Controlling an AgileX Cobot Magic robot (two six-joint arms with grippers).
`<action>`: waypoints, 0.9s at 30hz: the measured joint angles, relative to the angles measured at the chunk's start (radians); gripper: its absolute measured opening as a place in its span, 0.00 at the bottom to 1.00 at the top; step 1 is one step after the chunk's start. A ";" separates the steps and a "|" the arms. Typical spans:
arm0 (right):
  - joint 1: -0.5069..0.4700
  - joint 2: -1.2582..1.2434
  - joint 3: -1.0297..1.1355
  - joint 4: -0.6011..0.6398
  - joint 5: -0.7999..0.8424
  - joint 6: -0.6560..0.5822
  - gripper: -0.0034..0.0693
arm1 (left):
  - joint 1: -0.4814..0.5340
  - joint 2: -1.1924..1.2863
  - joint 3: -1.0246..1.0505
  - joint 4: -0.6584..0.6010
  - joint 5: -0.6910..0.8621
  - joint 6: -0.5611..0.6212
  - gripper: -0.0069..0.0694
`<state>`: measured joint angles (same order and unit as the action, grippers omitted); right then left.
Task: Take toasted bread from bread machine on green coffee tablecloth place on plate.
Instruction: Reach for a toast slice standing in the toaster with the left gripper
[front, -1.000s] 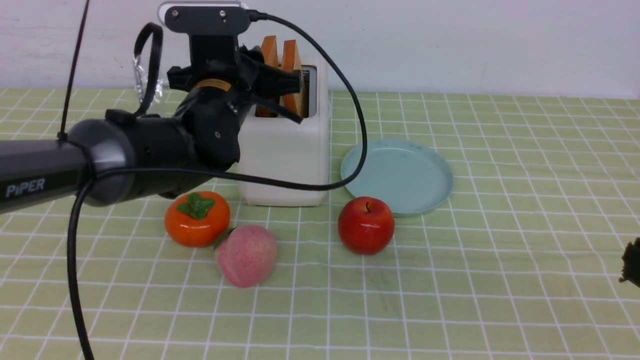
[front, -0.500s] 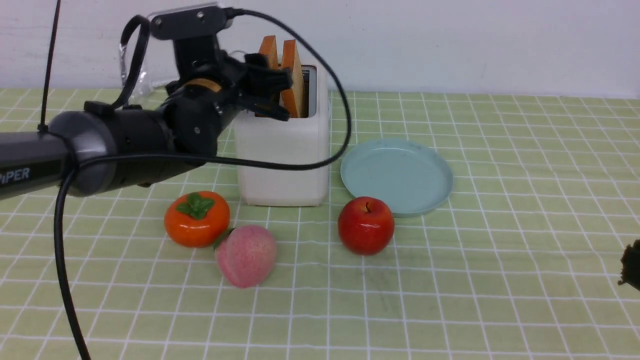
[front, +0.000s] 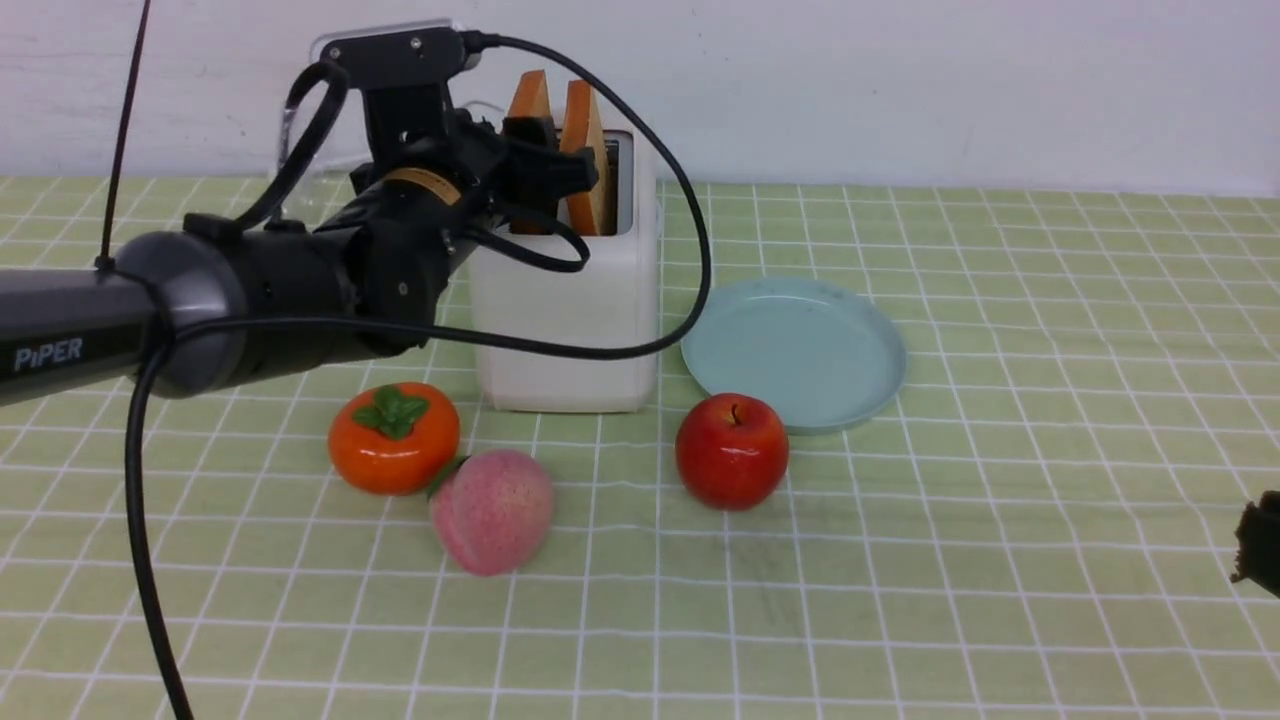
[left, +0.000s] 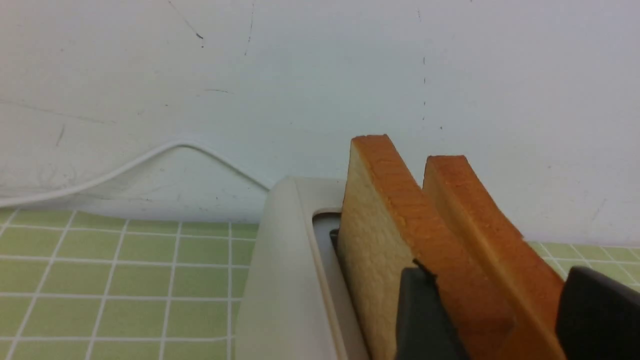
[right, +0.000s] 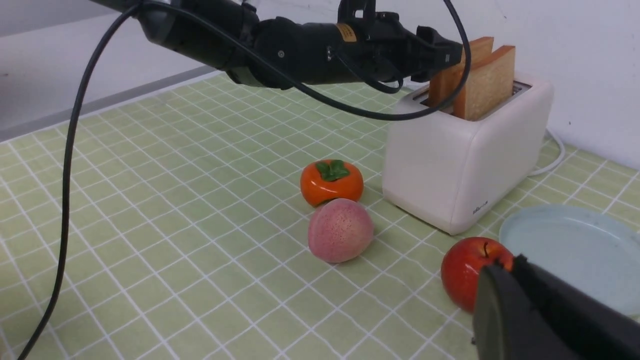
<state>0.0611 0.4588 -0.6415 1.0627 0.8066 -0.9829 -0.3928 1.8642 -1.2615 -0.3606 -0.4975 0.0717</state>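
The open left pincer (left: 495, 274) straddles the upright toasted bread (left: 475, 220) farther from the plate (front: 800, 345); the lift should go straight up. The right pincer (right: 505, 285) sits closed, well apart.

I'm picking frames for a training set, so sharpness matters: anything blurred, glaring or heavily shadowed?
Front view: even light, soft shadows under the peach, small glare spot on the apple. Left wrist view: toasted bread crisp, fingers of the left tool soft-edged. Right wrist view: right tool blurred up close, peach and bread machine sharp.
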 joint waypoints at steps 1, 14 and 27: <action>0.000 0.000 0.000 0.000 0.000 0.000 0.09 | 0.000 0.003 0.000 0.000 -0.008 0.000 0.57; 0.000 0.000 0.000 0.001 0.006 0.000 0.09 | 0.001 0.103 -0.068 -0.022 -0.034 0.011 0.52; 0.000 0.000 0.000 0.002 0.006 0.000 0.10 | 0.001 0.103 -0.070 -0.040 -0.037 0.090 0.21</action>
<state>0.0611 0.4588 -0.6415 1.0651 0.8130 -0.9829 -0.3919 1.9671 -1.3315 -0.4008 -0.5343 0.1618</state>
